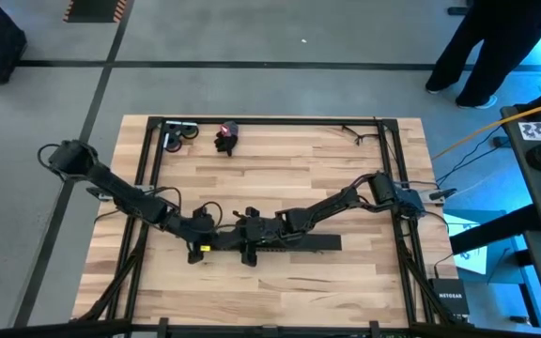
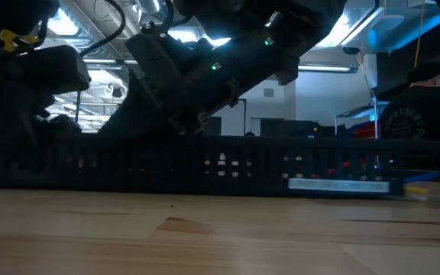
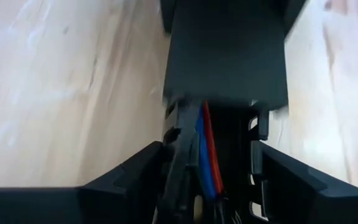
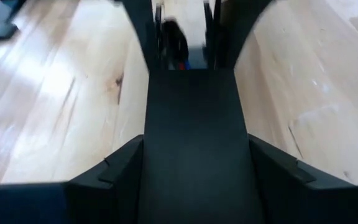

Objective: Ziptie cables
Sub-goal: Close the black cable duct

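The black slotted channel (image 1: 285, 243) lies across the middle of the wooden table (image 1: 280, 178), and both arms meet over it. The left gripper (image 3: 207, 186) straddles the open part of the channel, fingers spread to either side of its walls, with nothing pinched. The cables (image 3: 207, 155), red and blue ones visible, lie inside the channel between those fingers. The right gripper (image 4: 194, 168) stands further along the channel, its fingers set wide around the flat cover (image 4: 194, 124); whether they press it I cannot tell. No ziptie is visible.

I think the cables should be kept low in the channel and the grippers square to its walls. Around the channel the table is bare wood, so withdrawing sideways looks safe.
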### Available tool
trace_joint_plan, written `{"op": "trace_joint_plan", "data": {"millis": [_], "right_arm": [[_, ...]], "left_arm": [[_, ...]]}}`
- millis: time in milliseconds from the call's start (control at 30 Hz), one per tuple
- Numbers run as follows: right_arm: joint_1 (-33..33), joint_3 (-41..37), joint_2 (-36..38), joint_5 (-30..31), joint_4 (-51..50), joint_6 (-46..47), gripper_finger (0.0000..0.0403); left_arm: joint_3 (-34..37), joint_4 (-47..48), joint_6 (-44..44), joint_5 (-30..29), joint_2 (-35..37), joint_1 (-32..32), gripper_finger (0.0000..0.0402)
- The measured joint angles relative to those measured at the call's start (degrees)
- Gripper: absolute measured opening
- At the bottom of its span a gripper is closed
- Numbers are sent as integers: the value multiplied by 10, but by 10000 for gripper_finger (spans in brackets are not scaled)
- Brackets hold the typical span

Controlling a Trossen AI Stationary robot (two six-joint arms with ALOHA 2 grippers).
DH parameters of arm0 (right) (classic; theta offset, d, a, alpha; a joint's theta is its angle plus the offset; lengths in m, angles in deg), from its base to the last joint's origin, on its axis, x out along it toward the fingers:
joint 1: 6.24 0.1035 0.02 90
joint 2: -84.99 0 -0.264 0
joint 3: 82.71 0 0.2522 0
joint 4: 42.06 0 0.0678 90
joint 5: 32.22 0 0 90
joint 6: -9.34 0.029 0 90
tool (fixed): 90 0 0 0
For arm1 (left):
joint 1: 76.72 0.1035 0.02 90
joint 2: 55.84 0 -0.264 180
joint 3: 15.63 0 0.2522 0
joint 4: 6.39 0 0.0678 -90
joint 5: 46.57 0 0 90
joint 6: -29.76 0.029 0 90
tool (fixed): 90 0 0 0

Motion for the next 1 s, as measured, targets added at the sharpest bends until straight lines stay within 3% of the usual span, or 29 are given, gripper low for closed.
{"op": "trace_joint_plan", "data": {"millis": [333,433,667,833,1000], "right_arm": [[1,0,-12,4,37,2,229],[1,3,-12,3,26,2,229],[0,4,-12,-3,15,0,229],[0,3,-12,-2,12,1,229],[0,3,-12,-2,14,0,229]], "left_arm": [[-2,-80,15,8,-39,18,252],[-25,-11,12,37,-24,22,263],[-74,160,17,28,38,4,254],[-72,217,17,20,57,-4,253],[-41,180,14,11,57,-11,248]]}}
